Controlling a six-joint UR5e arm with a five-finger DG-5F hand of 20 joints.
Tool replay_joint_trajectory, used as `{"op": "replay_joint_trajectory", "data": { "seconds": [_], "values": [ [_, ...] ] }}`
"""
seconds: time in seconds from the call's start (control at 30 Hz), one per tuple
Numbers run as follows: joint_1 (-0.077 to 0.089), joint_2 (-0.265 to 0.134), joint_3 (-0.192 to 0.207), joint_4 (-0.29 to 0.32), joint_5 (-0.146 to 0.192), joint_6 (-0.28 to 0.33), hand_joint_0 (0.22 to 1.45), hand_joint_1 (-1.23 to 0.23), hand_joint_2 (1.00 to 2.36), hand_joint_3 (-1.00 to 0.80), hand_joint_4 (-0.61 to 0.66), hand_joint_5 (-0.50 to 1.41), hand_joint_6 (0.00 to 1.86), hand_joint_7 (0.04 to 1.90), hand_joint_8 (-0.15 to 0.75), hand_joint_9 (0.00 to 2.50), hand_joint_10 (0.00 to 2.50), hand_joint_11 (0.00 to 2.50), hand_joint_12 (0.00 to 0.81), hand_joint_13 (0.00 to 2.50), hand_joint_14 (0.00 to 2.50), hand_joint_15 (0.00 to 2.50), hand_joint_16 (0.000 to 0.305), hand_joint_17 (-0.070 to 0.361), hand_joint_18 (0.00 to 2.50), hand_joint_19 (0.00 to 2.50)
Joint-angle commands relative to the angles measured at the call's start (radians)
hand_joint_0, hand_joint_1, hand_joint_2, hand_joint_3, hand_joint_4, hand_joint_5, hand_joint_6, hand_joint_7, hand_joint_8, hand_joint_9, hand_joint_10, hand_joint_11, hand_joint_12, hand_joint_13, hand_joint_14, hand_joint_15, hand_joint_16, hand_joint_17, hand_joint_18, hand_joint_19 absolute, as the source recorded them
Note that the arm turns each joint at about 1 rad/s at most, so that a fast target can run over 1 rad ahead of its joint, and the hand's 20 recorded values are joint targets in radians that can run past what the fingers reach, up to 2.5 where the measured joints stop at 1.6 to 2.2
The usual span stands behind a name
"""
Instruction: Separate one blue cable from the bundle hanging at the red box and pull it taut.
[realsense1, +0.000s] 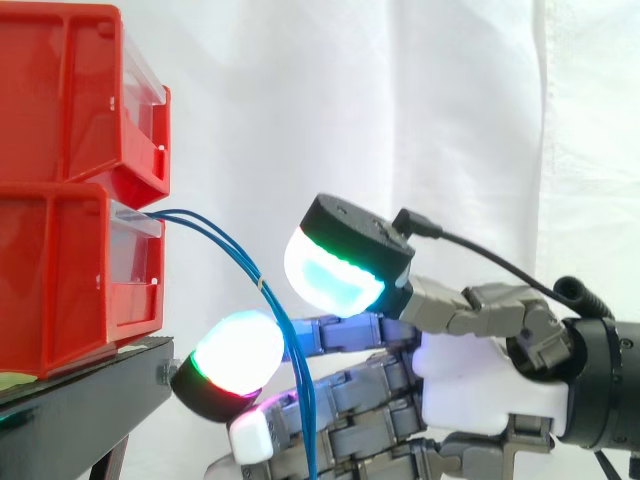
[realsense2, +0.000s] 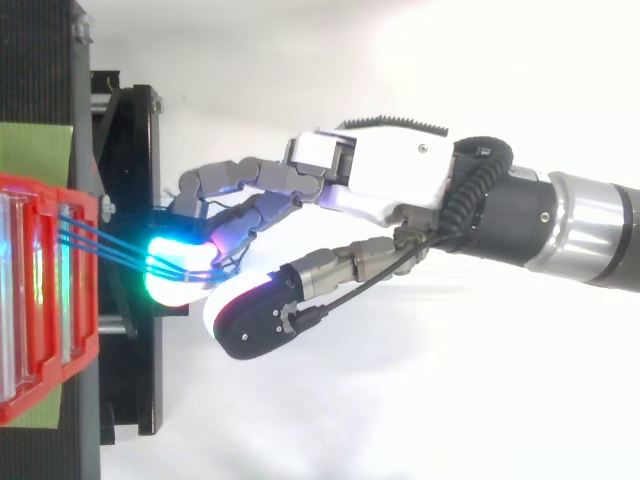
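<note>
Blue cables (realsense1: 305, 400) first: a small bundle spills from the front of the lower red box (realsense1: 60, 280), arcs away from it, then drops straight down past the bottom of the side view, slack all the way. From above they leave the box's lip as a few close strands running side by side. No single strand stands apart from the others, so this looks like the opening step, getting into the bundle.

The hand (realsense1: 470, 380) is right there, reaching in level from the right with its fingers stretched toward the box and the cables crossing them. The thumb pad (realsense1: 335, 270) sits above, just beside the strands. One fingertip pad (realsense1: 230, 360) pokes out beyond them, near the edge of the black stand (realsense1: 90, 400). Thumb and fingers are apart — nothing is clamped, and the cables merely pass through the gap.

The next move, by my reading, is a delicate one. One strand has to be teased clear of its neighbours and the thumb brought down on that one alone — only then a draw away from the box until the slack goes. The strands lie so close that catching two looks like the real risk.

Further out, a second red box (realsense1: 60, 90) is stacked on the first, with the white curtain (realsense1: 400, 100) behind.
</note>
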Motion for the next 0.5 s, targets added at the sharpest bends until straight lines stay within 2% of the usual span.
{"op": "replay_joint_trajectory", "data": {
  "seconds": [0.0,0.47],
  "values": [
    [0.001,-0.005,0.001,-0.001,0.0,-0.001,0.61,-0.63,1.0,-0.45,0.19,-0.12,0.5,1.27,0.294,0.74,0.02,0.51,0.296,0.63,0.01,0.33,0.036,0.08,0.53,0.44],
    [0.001,-0.006,0.001,0.008,-0.002,-0.002,0.62,-0.54,1.01,-0.41,0.17,-0.13,0.53,1.25,0.297,0.76,0.02,0.52,0.294,0.64,0.01,0.33,0.036,0.08,0.54,0.45]
  ]
}}
